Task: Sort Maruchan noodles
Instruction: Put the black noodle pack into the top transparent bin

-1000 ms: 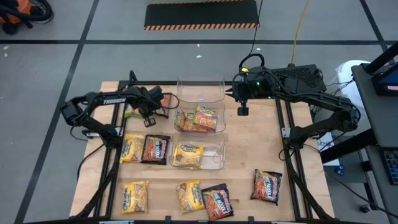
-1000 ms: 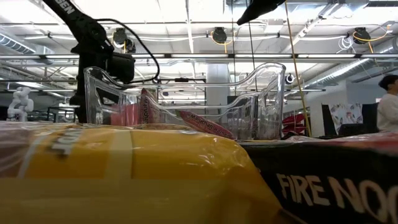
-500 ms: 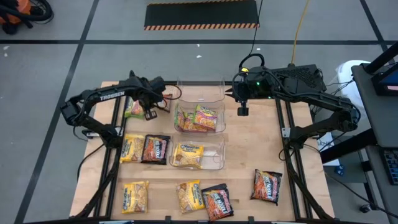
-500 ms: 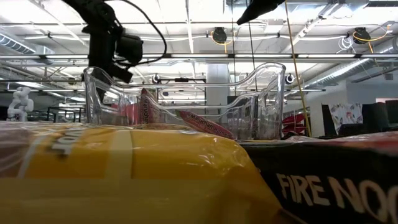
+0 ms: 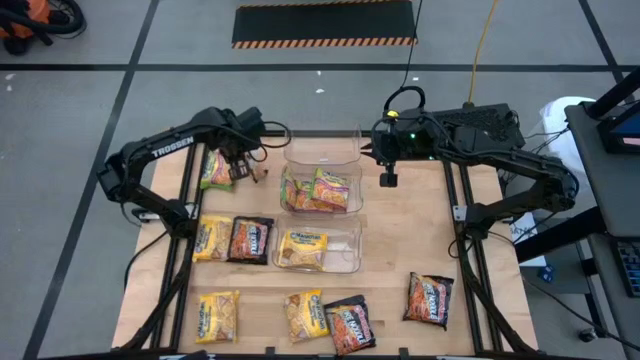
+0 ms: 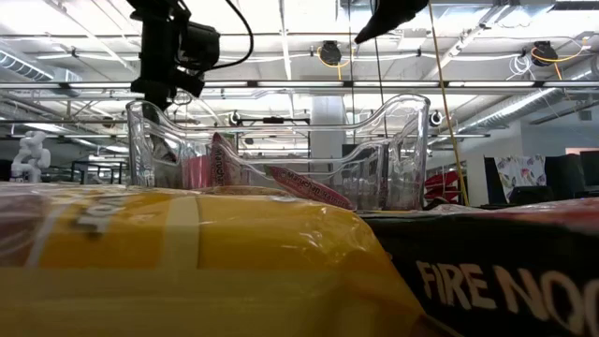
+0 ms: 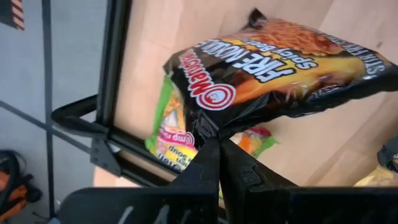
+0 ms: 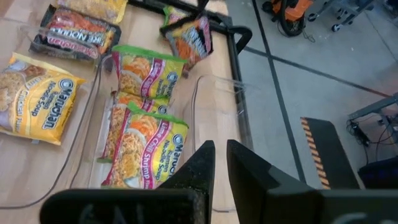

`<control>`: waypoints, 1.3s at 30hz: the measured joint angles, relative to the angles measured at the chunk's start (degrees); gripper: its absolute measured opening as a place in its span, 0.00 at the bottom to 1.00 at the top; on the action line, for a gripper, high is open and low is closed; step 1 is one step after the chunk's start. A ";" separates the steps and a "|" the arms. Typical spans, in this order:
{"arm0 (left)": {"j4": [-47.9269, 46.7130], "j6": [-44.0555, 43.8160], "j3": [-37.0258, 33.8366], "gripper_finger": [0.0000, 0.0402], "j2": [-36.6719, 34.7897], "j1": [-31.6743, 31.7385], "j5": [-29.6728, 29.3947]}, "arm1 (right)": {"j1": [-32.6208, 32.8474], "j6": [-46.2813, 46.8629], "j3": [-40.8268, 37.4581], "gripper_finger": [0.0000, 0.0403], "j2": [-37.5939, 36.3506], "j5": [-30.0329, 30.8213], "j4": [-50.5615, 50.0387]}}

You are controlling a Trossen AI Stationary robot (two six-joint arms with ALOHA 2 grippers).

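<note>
Above table's far-left corner, left end effector [image 7: 214, 144] pinches black packet [image 7: 280, 65].

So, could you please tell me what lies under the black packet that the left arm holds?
A green-yellow packet lies on the table under the black Fire Noodles packet; its middle is covered.

Looks like a robotics lab or an industrial-style research space, not a home or shop. The wooden table [image 5: 420, 240] stands on a grey concrete floor [image 5: 80, 120] marked with dark tape lines, and there's a black mat edged in hazard stripes [image 5: 323, 22] just beyond it. From table height you see an open ceiling with exposed pipes and strip lights [image 6: 281, 56], plus a small white robot figure [image 6: 28, 154] far off in the background.
</note>
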 joint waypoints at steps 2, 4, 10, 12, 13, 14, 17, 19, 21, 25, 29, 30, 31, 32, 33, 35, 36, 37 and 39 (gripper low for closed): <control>-0.57 0.01 0.77 0.00 0.00 0.00 -1.10 | 0.00 0.07 -0.87 0.09 0.05 -0.02 0.04; -0.65 -0.01 1.51 0.00 0.00 0.00 -1.45 | 0.00 0.07 -1.88 0.09 0.00 -0.02 0.77; -0.99 -0.01 3.35 0.00 0.00 0.00 -1.95 | 0.00 0.07 -5.43 0.09 0.03 -0.12 3.96; -1.24 0.01 3.83 0.00 0.00 0.00 -3.07 | 0.00 0.07 -5.60 0.09 0.01 -0.15 4.01; -1.50 0.03 4.06 0.00 0.00 0.00 -3.65 | 0.00 0.07 -5.62 0.09 0.01 -0.15 4.01; -1.79 0.22 4.27 0.00 0.00 0.00 -4.37 | 0.00 0.07 -5.64 0.09 0.01 -0.15 4.01; -2.54 0.69 5.03 0.00 0.00 0.00 -6.11 | 0.00 0.07 -5.64 0.09 0.01 -0.15 4.09; -2.91 0.94 5.72 0.00 0.00 0.00 -7.01 | 0.00 0.07 -5.64 0.09 0.01 -0.15 4.10; -3.14 1.37 6.33 0.00 0.00 0.00 -7.82 | 0.00 0.07 -5.64 0.09 0.01 -0.15 4.10; -3.34 1.71 7.35 0.00 0.00 0.01 -9.24 | 0.00 0.45 -5.65 0.09 0.01 -0.13 4.09; -3.39 2.41 8.89 0.00 0.00 0.71 -10.04 | 0.00 1.27 -5.64 0.09 0.01 -0.11 4.04; -3.40 2.53 9.51 0.00 0.00 0.97 -10.31 | 0.00 1.27 -5.65 0.09 0.01 -0.11 4.02; -3.38 2.55 10.24 0.00 0.00 1.25 -10.38 | 0.00 1.26 -5.65 0.09 0.01 -0.11 4.01; -3.38 2.55 11.01 0.00 0.00 1.51 -10.40 | 0.00 1.26 -5.66 0.09 0.01 -0.10 4.01; -3.38 2.55 11.91 0.00 0.00 1.75 -10.40 | 0.00 1.27 -5.66 0.09 0.01 -0.09 4.01; -3.39 2.66 14.04 0.00 0.00 2.38 -10.40 | 0.00 1.27 -5.66 0.09 0.01 -0.09 4.01; -3.38 2.95 15.21 0.00 0.00 2.74 -10.42 | 0.00 1.25 -5.66 0.09 0.01 -0.07 3.99; -3.31 3.36 16.47 0.00 0.00 3.07 -10.49 | 0.00 1.23 -5.66 0.09 0.01 -0.07 3.99; -3.13 4.44 18.87 0.00 -0.02 3.52 -10.52 | 0.00 1.26 -5.66 0.09 0.01 -0.04 3.99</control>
